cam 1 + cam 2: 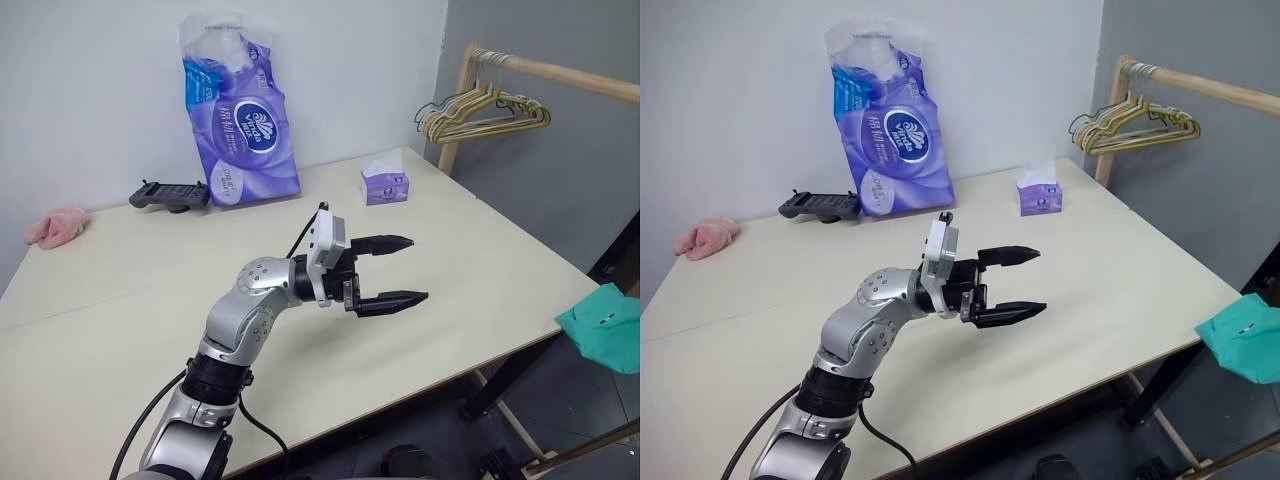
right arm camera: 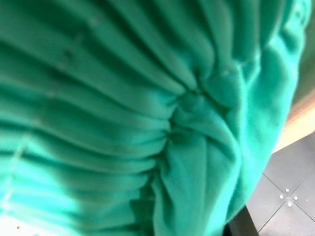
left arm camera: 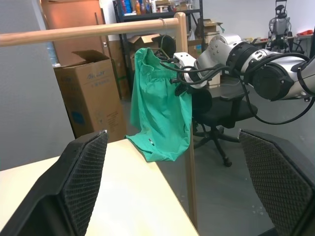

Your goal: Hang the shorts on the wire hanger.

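The teal-green soft fabric shorts (image 3: 162, 113) hang bunched and pleated from a hanger at the right gripper (image 3: 183, 82) beside the wooden rail, off the pale surface's (image 1: 480, 280) far right edge; whether its fingers grip them I cannot tell. Best keep the waistband on the hanger. The left gripper (image 1: 392, 271) hovers over the surface, fingers wide, empty.

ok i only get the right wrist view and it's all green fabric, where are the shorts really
Observer: The shorts hang bunched at the right end effector, off the table's edge, under the wooden rail.
Operator: left arm near them
Observer: No. The left end effector hovers over the table, open and empty.
Operator: any hangers around
Observer: A bunch of hangers hangs on the rail, past the far corner of the table.
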`<control>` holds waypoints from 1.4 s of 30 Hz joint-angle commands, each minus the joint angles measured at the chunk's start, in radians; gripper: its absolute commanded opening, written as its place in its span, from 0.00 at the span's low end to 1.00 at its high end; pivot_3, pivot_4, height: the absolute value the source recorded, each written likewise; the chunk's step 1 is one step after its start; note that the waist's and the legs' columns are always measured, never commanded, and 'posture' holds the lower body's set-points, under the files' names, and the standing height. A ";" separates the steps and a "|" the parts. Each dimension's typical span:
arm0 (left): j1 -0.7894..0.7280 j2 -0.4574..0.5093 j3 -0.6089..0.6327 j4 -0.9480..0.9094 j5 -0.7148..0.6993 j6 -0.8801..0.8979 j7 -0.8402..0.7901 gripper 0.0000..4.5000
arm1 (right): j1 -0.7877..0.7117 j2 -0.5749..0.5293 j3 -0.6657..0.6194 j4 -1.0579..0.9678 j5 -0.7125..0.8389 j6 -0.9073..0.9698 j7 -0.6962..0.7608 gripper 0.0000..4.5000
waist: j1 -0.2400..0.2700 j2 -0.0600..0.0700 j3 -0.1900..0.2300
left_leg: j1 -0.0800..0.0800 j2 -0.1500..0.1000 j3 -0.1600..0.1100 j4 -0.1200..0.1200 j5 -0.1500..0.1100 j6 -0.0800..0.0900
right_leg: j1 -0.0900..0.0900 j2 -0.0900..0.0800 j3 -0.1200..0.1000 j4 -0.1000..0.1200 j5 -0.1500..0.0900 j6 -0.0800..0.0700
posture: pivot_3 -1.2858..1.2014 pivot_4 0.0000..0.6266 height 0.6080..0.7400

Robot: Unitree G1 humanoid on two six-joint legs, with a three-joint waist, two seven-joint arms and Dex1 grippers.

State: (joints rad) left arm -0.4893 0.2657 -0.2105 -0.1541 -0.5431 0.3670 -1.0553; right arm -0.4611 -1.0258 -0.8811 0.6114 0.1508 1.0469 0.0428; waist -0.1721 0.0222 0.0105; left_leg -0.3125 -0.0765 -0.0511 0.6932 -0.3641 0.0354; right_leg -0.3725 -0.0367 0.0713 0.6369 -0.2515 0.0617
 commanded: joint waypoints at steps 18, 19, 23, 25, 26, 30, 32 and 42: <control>-0.040 -0.001 0.011 -0.014 -0.006 -0.001 0.010 1.00 | 0.107 0.299 -0.101 -0.710 0.036 0.363 -0.076 1.00 | 0.003 -0.002 0.011 | -0.001 0.002 -0.001 0.000 -0.002 -0.001 | 0.000 -0.002 0.001 -0.007 0.002 0.005 | 0.40 0.07 1.00; -0.042 -0.002 0.010 -0.012 -0.006 -0.001 0.009 1.00 | 0.104 0.330 -0.102 -0.773 0.029 0.398 -0.083 1.00 | 0.003 -0.001 0.012 | -0.001 0.002 -0.001 0.000 -0.002 -0.001 | 0.000 -0.002 0.001 -0.007 0.002 0.006 | 0.40 0.07 1.00; -0.044 -0.008 0.006 -0.009 -0.006 -0.001 0.009 1.00 | 0.088 0.424 -0.092 -0.985 -0.008 0.518 -0.106 1.00 | 0.003 0.000 0.017 | -0.001 0.003 -0.003 0.000 -0.002 -0.002 | -0.001 -0.003 0.000 -0.007 0.002 0.005 | 0.40 0.08 1.00; -0.043 -0.009 0.006 -0.011 -0.006 0.000 0.009 1.00 | 0.081 0.487 -0.084 -1.091 -0.025 0.560 -0.119 1.00 | 0.003 0.000 0.020 | -0.001 0.003 -0.003 0.000 -0.002 -0.002 | -0.002 -0.003 0.000 -0.007 0.003 0.004 | 0.40 0.08 1.00; -0.043 -0.010 0.006 -0.011 -0.006 0.001 0.010 1.00 | 0.083 0.526 -0.076 -1.145 -0.033 0.566 -0.127 1.00 | 0.003 -0.001 0.021 | -0.001 0.003 -0.003 0.000 -0.003 -0.003 | -0.003 -0.003 0.000 -0.007 0.003 0.004 | 0.40 0.09 1.00; -0.033 -0.008 0.008 -0.018 -0.009 0.002 0.010 1.00 | 0.095 0.766 0.006 -1.395 -0.038 0.568 -0.170 1.00 | 0.000 0.000 0.025 | -0.003 0.005 -0.005 0.000 -0.004 -0.007 | -0.007 -0.001 0.000 -0.006 0.003 0.004 | 0.40 0.09 1.00; -0.031 -0.007 0.009 -0.017 -0.009 0.002 0.011 1.00 | 0.092 0.830 0.054 -1.455 -0.044 0.568 -0.183 1.00 | 0.000 0.004 0.026 | -0.006 0.005 -0.004 0.000 -0.003 -0.010 | -0.011 -0.001 0.000 -0.005 0.003 0.004 | 0.40 0.08 1.00; -0.018 0.007 0.020 -0.030 -0.002 -0.001 0.035 1.00 | 0.007 0.955 0.342 -1.513 -0.027 0.568 -0.194 1.00 | -0.018 0.001 0.031 | -0.021 0.002 -0.006 0.002 -0.002 -0.013 | -0.032 -0.003 -0.001 0.007 0.003 0.002 | 0.41 0.07 1.00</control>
State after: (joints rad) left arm -0.5077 0.2700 -0.2085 -0.1531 -0.5450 0.3713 -1.0320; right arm -0.4264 -0.0496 -0.5631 -0.8736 0.1045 1.6066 -0.1660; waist -0.1904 0.0232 0.0411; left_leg -0.3334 -0.0745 -0.0566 0.6955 -0.3661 0.0222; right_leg -0.4046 -0.0398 0.0707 0.6442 -0.2485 0.0640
